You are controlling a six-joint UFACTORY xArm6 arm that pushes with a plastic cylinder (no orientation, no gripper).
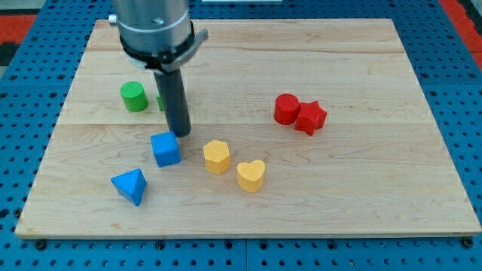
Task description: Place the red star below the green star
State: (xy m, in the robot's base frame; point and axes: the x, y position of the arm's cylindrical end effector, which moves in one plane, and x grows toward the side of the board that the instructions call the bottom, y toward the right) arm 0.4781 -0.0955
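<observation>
Place: a robotics lab bench.
Showing it: a wooden board (248,60) is lying on a blue perforated mounting plate (452,83), with small coloured test blocks sitting on it.

Wooden board (361,188) carries: green cylinder (133,96), blue cube (166,148), blue triangle (129,185), yellow hexagon (217,156), yellow heart (251,175), red cylinder (286,108), red star (310,117).

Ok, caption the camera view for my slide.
My tip sits just above the blue cube, far from the red star; the green star hides behind the rod.
</observation>
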